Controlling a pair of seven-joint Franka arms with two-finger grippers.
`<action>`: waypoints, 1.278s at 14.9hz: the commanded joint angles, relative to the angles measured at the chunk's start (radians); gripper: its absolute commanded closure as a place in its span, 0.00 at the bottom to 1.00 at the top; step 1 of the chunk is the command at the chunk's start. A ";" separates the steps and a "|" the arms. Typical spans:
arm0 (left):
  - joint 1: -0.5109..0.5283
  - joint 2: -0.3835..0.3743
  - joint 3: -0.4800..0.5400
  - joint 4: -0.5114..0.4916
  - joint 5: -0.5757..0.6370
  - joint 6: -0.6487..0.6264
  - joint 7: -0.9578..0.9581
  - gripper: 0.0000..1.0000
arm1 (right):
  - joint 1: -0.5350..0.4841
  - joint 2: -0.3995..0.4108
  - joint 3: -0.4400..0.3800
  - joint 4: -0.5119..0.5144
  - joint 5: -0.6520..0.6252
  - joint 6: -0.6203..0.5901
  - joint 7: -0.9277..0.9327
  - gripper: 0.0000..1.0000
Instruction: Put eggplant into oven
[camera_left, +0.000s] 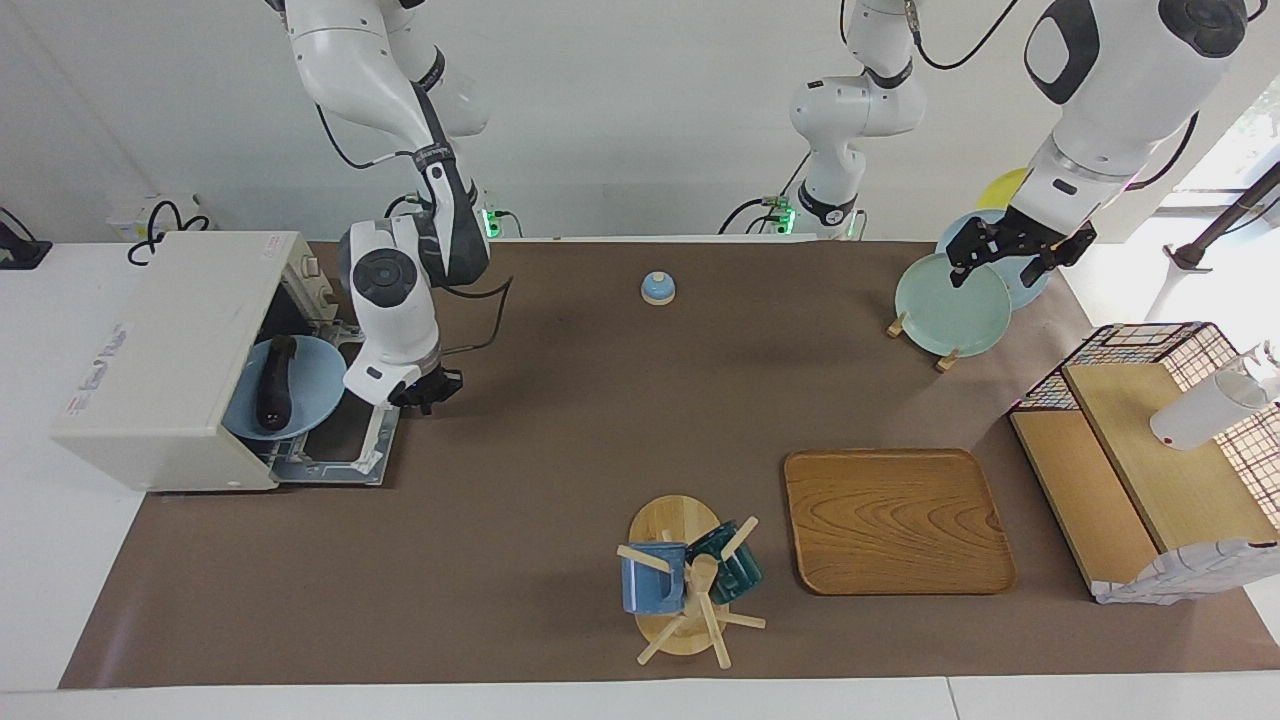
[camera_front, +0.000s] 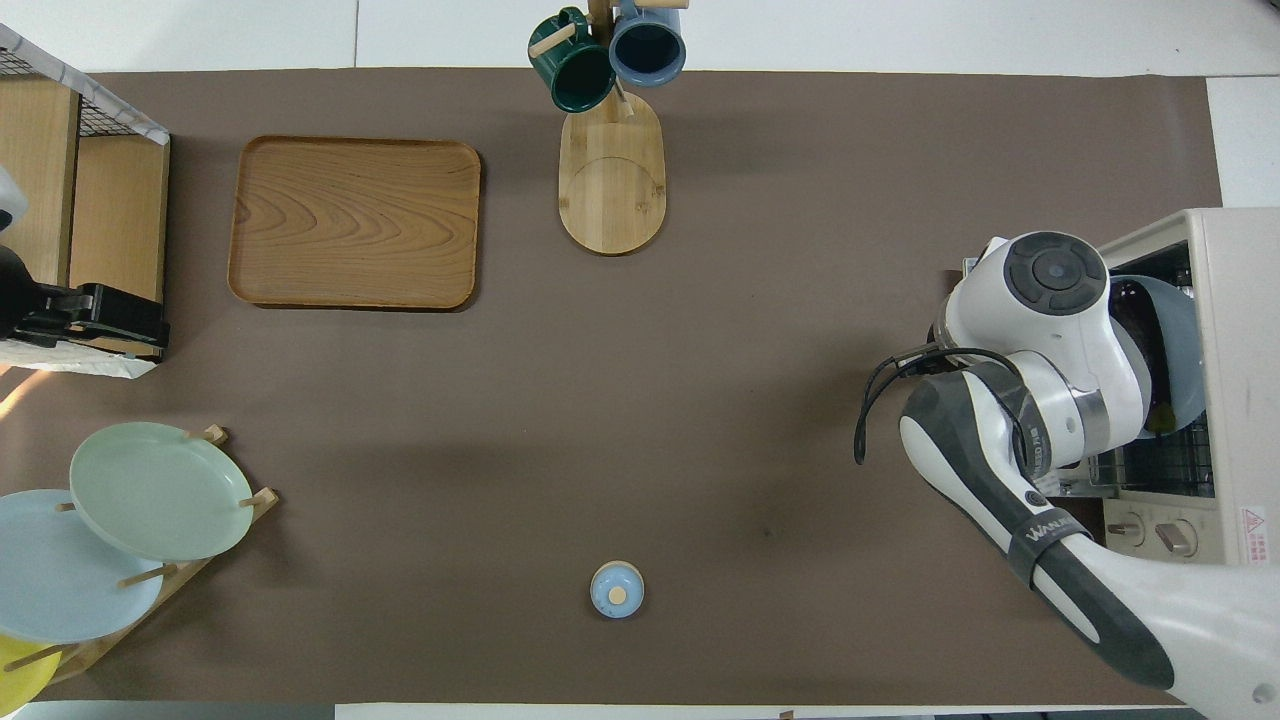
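Observation:
The dark purple eggplant (camera_left: 274, 383) lies on a light blue plate (camera_left: 310, 405) in the mouth of the off-white oven (camera_left: 160, 350). The oven's drop-down door (camera_left: 345, 445) lies open flat on the mat. My right gripper (camera_left: 425, 390) is shut on nothing and hangs over the mat just off the door's edge, apart from the eggplant. In the overhead view the right arm covers that gripper and most of the plate (camera_front: 1185, 350). My left gripper (camera_left: 1010, 258) waits open between the plate rack and the wooden shelf, holding nothing.
A plate rack (camera_left: 952, 305) with green, blue and yellow plates stands at the left arm's end. A small blue bell (camera_left: 658, 288) sits near the robots. A mug tree (camera_left: 690, 585), a wooden tray (camera_left: 897, 520) and a wooden shelf with a wire basket (camera_left: 1150, 470) lie farther out.

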 joint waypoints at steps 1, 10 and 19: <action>-0.001 -0.002 0.000 0.007 0.020 -0.009 -0.004 0.00 | -0.007 -0.010 0.006 -0.016 -0.080 -0.008 0.019 1.00; -0.001 -0.002 0.000 0.009 0.020 -0.009 -0.003 0.00 | -0.029 -0.011 0.006 -0.027 -0.135 -0.008 0.022 1.00; -0.001 -0.002 0.000 0.009 0.020 -0.009 -0.004 0.00 | -0.050 -0.014 0.006 -0.059 -0.135 0.042 0.018 1.00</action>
